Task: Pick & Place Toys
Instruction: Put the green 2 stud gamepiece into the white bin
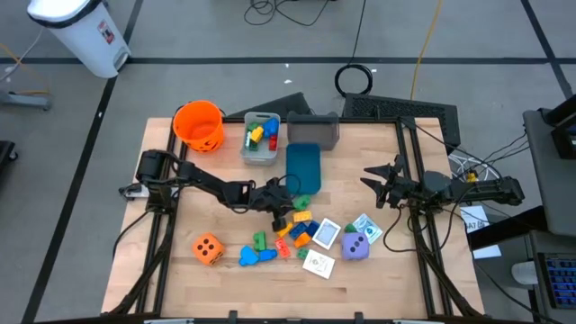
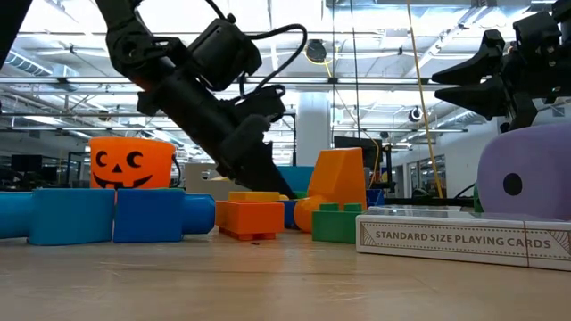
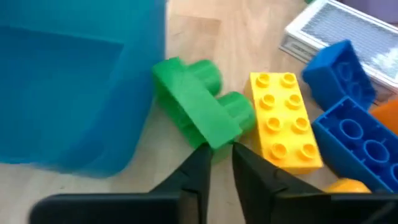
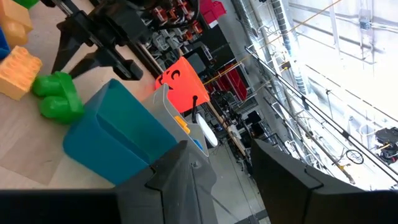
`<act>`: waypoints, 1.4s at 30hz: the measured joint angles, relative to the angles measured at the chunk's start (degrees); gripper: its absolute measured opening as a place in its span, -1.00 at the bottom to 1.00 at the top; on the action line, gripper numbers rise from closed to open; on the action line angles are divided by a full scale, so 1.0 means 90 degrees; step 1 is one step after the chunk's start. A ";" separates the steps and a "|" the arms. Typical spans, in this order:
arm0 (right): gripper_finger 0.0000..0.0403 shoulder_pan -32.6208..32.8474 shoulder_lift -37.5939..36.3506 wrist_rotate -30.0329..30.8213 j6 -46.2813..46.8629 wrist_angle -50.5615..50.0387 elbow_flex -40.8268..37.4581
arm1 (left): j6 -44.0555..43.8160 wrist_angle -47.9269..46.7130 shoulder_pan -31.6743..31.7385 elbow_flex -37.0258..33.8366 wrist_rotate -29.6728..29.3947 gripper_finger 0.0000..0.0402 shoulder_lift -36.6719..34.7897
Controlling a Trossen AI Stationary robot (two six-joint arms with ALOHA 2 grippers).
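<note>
The green block (image 3: 199,109) is a small plastic brick with two round studs on one side, lying tilted on the wooden worktop (image 1: 180,270) just beside the blue bin (image 1: 303,168). Next to it, on the side away from that bin, lies a yellow block (image 3: 284,120) with eight studs, and beyond that two blue blocks (image 3: 351,99) touch each other. The left pincer (image 3: 219,163) sits low at the green block's near corner, its two dark fingers (image 3: 191,177) almost together with only a narrow gap, their tips at the block's edge without clamping it.

More toys lie spread on the worktop further from the blue bin: an orange dotted die (image 1: 208,248), a purple die (image 1: 356,246) and flat picture cards (image 1: 319,264).

The blue bin shows nothing inside from above. The clear grey bin (image 1: 261,139) beside it holds several blocks, yellow, blue, green and red among them. The orange pumpkin bucket (image 1: 199,125) stands on the far side of that grey bin; its contents cannot be made out.

The right pincer (image 1: 373,175) hovers well clear of the blue bin, fingers spread apart and empty.
</note>
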 joint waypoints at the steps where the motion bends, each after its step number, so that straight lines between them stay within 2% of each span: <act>1: -0.16 0.0001 0.0001 0.0000 0.0000 -0.0001 0.0002 | 0.0017 -0.0002 -0.0002 0.0000 0.0095 -0.75 0.0000; 4: -0.16 0.0001 0.0000 0.0000 0.0000 0.0000 0.0001 | 0.0141 0.0008 0.0004 0.0000 0.0214 -0.92 0.0000; 6: -0.16 0.0002 0.0000 0.0000 0.0000 0.0000 0.0002 | 0.0163 0.0008 0.0001 0.0000 0.0278 -0.96 0.0000; 11: -0.16 0.0002 0.0000 0.0000 0.0000 0.0000 0.0001 | 0.0169 0.0010 0.0003 0.0000 0.0308 -0.90 -0.0002; 15: -0.16 0.0002 0.0000 0.0000 0.0000 0.0000 0.0000 | 0.0180 0.0008 0.0010 0.0000 0.0499 -0.97 -0.0002; 31: -0.16 0.0001 0.0000 0.0000 0.0000 -0.0001 0.0000 | 0.0182 0.0365 -0.0033 -0.0002 0.0621 -0.97 -0.0098; 38: -0.16 0.0001 0.0000 0.0000 0.0000 0.0000 0.0000 | 0.0505 0.0363 -0.0102 -0.0002 0.0618 -0.97 -0.0613; 42: -0.16 0.0001 0.0001 0.0000 0.0000 0.0002 0.0001 | 0.0779 -0.0026 -0.0093 -0.0005 0.0582 -0.96 -0.1230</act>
